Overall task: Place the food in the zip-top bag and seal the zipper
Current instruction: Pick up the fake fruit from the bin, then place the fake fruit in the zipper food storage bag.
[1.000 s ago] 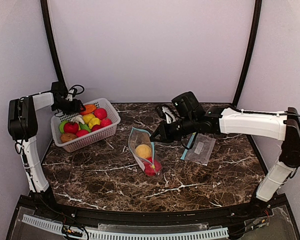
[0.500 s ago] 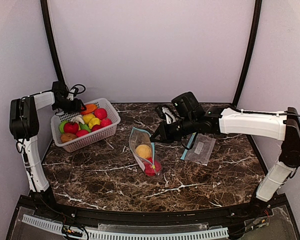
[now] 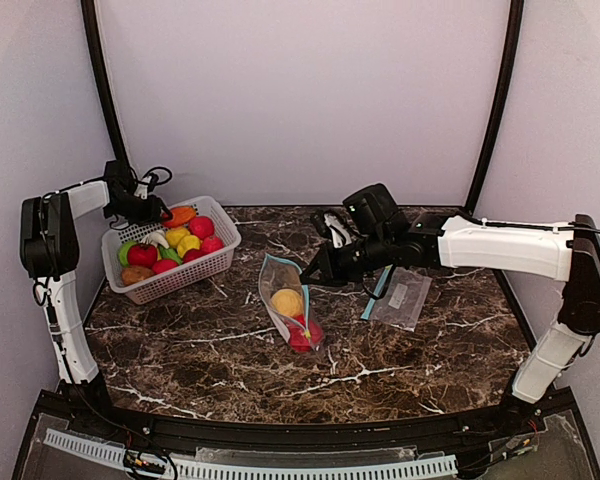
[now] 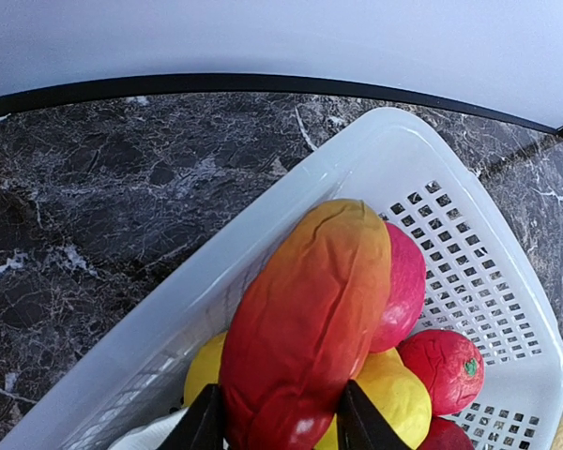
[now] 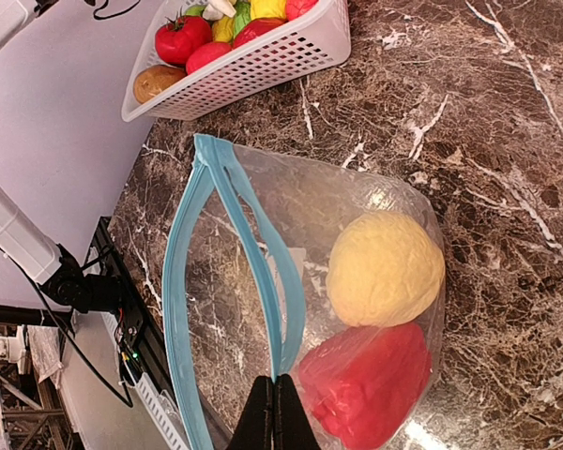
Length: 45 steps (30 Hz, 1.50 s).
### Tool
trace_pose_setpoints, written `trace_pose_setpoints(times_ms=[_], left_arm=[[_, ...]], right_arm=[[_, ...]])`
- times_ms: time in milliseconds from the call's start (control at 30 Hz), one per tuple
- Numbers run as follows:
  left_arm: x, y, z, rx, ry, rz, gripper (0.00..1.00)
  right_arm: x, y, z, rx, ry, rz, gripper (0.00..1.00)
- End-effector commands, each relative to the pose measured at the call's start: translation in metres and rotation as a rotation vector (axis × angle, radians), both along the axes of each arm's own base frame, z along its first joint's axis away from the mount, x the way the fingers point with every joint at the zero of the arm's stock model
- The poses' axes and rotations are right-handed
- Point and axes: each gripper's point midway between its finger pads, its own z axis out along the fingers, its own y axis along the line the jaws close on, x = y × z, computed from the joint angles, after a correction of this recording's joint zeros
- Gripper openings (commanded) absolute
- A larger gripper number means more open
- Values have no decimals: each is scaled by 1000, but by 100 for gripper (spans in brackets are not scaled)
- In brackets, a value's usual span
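Left end effector (image 4: 280, 427) with red-orange fruit (image 4: 305, 328) shifted slightly, perhaps raised a touch above the basket (image 4: 385, 131)

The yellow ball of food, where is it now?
In the top view the yellow ball lies inside the zip-top bag in the middle of the table, right beside a red piece. The right claw pinches the bag's rim.

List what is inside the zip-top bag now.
Two foods lie inside the zip-top bag: a round yellow one and a red one. Anything beneath them is covered.
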Motion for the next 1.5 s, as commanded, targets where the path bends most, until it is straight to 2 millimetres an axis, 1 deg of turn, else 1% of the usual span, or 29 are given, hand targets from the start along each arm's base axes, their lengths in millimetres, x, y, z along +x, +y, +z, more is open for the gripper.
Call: trace_pose_setpoints(times_ms=[0,167,200,333,400,500,533,567,600,633,667,700,733,767,800,833,867,900,933,967,1000,1033,1067,1100,1133,1200,1333,1367,1467], left_arm=[[-4,-2,21,-30,-23,-7,37],[-13,-4,52,-43,-93,5,36],[-15,-4,55,-43,-98,8,36],[-33,-9,76,-48,-140,10,35],[-50,-9,89,-35,-166,16,35],[-70,-10,103,-18,-194,26,35],[-81,-12,111,-15,-208,27,35],[-87,-14,113,-21,-213,21,35],[-101,-18,120,-26,-228,13,35],[-108,-24,125,-38,-239,-5,35],[-123,-35,131,-48,-254,-31,34],[-131,-41,135,-52,-264,-47,34],[-146,-58,141,-59,-278,-88,34],[-155,-67,145,-55,-289,-118,35],[-172,-90,150,-41,-307,-187,35],[-181,-101,151,-32,-312,-225,35],[-198,-121,156,-24,-325,-292,35],[-206,-131,158,-28,-330,-324,35],[-222,-149,164,-51,-338,-386,35],[-231,-158,167,-69,-341,-415,35],[-247,-175,172,-100,-345,-471,35],[-254,-181,175,-112,-349,-494,34],[-268,-193,178,-127,-348,-538,35],[-276,-198,182,-131,-357,-556,35],[-287,-207,180,-138,-339,-590,34],[-303,-217,182,-164,-321,-633,34],[-327,-230,180,-217,-280,-677,34],[-335,-235,176,-228,-270,-696,34],[-350,-245,167,-266,-238,-721,34]], right_arm=[[3,5,10,23,-20,2,0],[4,3,12,16,-36,0,0],[4,3,12,14,-38,0,0],[4,1,12,8,-49,4,0],[5,0,13,5,-57,7,0],[5,-1,15,2,-73,19,0],[6,-2,16,3,-77,24,0],[6,-3,17,4,-84,32,0],[7,-4,18,5,-87,38,0],[7,-6,19,8,-88,47,0],[8,-7,21,11,-92,64,0],[8,-9,22,9,-92,83,0],[7,-10,23,8,-93,105,0],[6,-11,25,5,-95,133,0],[3,-11,28,8,-93,171,0],[0,-12,31,10,-96,206,0],[-5,-12,34,11,-94,244,0],[-10,-12,39,18,-93,282,0],[-16,-13,41,17,-86,316,0],[-22,-12,46,30,-85,351,0],[-29,-12,50,47,-80,387,0],[-35,-12,54,66,-74,421,0],[-43,-11,58,92,-58,460,0],[-50,-11,60,116,-42,492,0],[-56,-11,61,138,-23,524,0],[-64,-10,58,161,11,561,0],[-76,-9,41,191,90,625,0],[-78,-8,36,200,107,638,0],[-76,-7,15,180,135,637,0]])
